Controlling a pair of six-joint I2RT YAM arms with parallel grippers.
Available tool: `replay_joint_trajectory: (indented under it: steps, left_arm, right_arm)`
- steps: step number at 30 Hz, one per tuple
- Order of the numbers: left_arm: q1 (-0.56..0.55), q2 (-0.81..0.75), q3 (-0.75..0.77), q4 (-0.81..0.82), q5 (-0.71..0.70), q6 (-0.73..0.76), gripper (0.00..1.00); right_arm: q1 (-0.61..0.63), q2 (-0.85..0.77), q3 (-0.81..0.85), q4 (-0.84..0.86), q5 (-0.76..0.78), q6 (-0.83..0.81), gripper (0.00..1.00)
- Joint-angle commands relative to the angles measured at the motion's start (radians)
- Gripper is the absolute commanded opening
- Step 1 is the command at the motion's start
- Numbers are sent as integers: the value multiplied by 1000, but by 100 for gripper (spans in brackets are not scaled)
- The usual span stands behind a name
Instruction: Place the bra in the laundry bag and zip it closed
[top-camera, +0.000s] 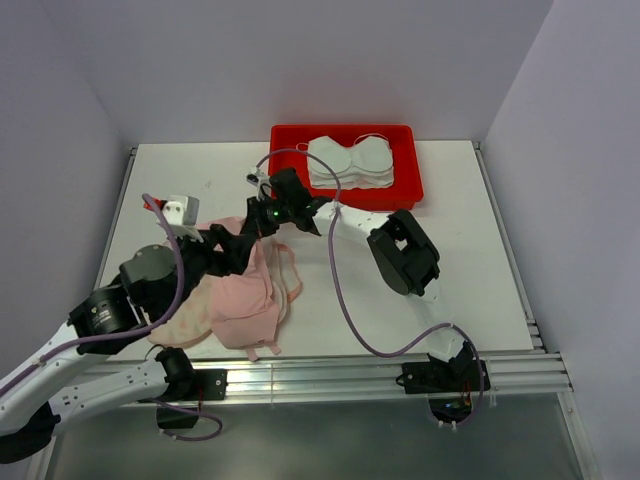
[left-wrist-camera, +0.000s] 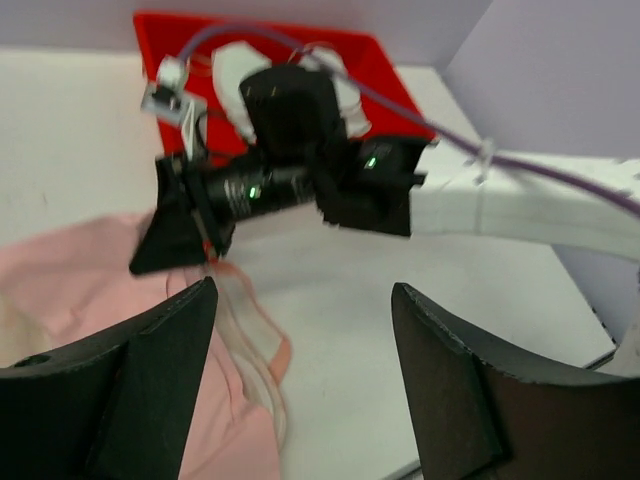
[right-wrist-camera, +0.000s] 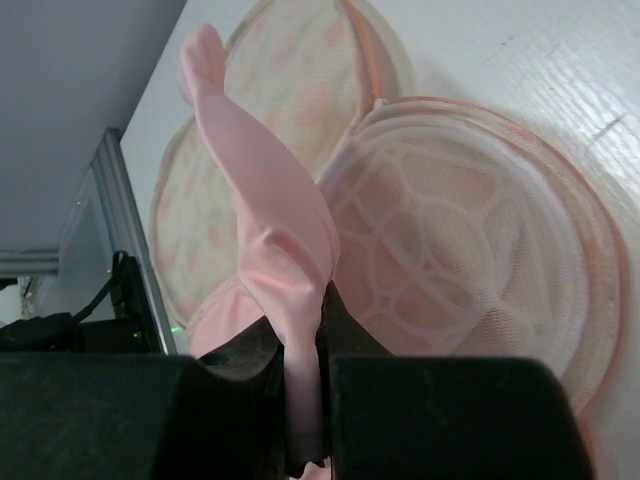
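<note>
Since the L gripper (left-wrist-camera: 300, 320) stood spread w/ nothing between its fingers, only the R gripper (right-wrist-camera: 305, 385) held the bra (right-wrist-camera: 265, 220), pinching one thin strip. It could slip out, or drape past the rim. The laundry bag (right-wrist-camera: 295, 80) lay unzipped near-left; couldn't tell how much sat inside. Far back, the red tray (top-camera: 412, 190) held stacked white garments (top-camera: 350, 162).

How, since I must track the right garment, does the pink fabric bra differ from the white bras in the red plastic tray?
The pink fabric bra is single; the white bras are stacked. The pink one lies partly over the cream printed laundry bag; the white ones sit in the red plastic tray. The right hand pinches a band of the pink one; nothing touches the white ones.
</note>
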Motion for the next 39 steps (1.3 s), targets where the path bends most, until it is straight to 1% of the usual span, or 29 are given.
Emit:
replay_joint_trajectory:
  steps: [1,3,4,6,7,9,10,12,13,15,16,18,19,22,25,26,27,28,29,30,31,32,33,34,35,36,37,38,39]
  left_arm:
    - [-3,-31,-45,-58,-39,-170,76]
    - [-3,-25,-77,-90,-53,-232,74]
    - [-3,-23,-90,-99,-53,-252,73]
    - [-3,-14,-116,-142,-71,-311,71]
    - [-3,-13,-122,-158,-80,-331,70]
    - [-3,-22,-137,-175,-96,-373,69]
    - [-3,-26,-142,-178,-116,-385,68]
    - [-3,-43,-160,-173,-134,-398,67]
    - [-3,-45,-163,-169,-148,-407,66]
    - [-3,-34,-172,-178,-162,-422,65]
    - [-3,-28,-176,-187,-171,-433,65]
    - [-3,-19,-200,-207,-199,-462,62]
    - [-3,-19,-212,-181,-200,-462,61]
    - [-3,-20,-264,-130,-200,-461,61]
    - [5,-11,-311,-58,-208,-450,59]
    - [20,-8,-323,-17,-194,-439,58]
    - [31,0,-330,3,-170,-418,58]
    - [63,6,-341,26,-157,-408,57]
    - [86,10,-363,51,-137,-398,57]
    - [118,21,-373,112,-60,-367,56]
    - [153,29,-386,144,-9,-355,56]
    - [233,36,-418,176,37,-343,55]
    - [274,56,-435,207,85,-332,55]
    - [345,68,-452,257,169,-332,54]
    - [371,79,-482,282,203,-330,53]
    - [394,101,-496,304,225,-333,53]
    - [426,116,-516,339,238,-336,53]
    - [439,116,-521,356,245,-336,53]
    - [453,128,-527,374,246,-339,54]
  right_arm:
    - [-3,14,32,-20,81,-13,11]
    - [-3,20,34,-23,110,-22,18]
    - [-2,21,37,-39,116,-25,24]
    - [-3,29,49,-74,136,-33,33]
    - [-3,33,55,-86,161,-40,44]
    - [-3,32,69,-106,179,-51,56]
    - [-3,27,72,-126,189,-57,66]
    - [-2,1,75,-140,216,-77,75]
    - [-2,-11,75,-152,225,-89,82]
    - [-3,-51,75,-174,262,-103,88]
    - [-3,-66,74,-195,277,-118,93]
    - [-5,-117,48,-212,311,-128,98]
    - [-7,-153,13,-214,322,-129,100]
    - [-19,-218,-63,-195,328,-123,100]
    - [-20,-340,-182,-166,328,-102,100]
    - [-19,-370,-263,-151,327,-88,100]
    - [-19,-402,-314,-99,325,-55,100]
    - [-17,-469,-415,-76,321,-37,100]
    - [-13,-503,-466,-53,321,-18,100]
    - [-5,-546,-527,11,327,2,100]
    - [19,-631,-657,47,342,54,99]
    - [36,-670,-713,81,342,84,97]
    - [58,-706,-767,131,339,113,88]
    - [107,-761,-858,151,340,168,84]
    - [131,-776,-889,167,354,190,80]
    - [153,-793,-919,177,356,223,59]
    - [182,-792,-954,184,339,239,48]
    - [191,-786,-966,184,319,252,48]
    - [200,-777,-979,203,301,263,37]
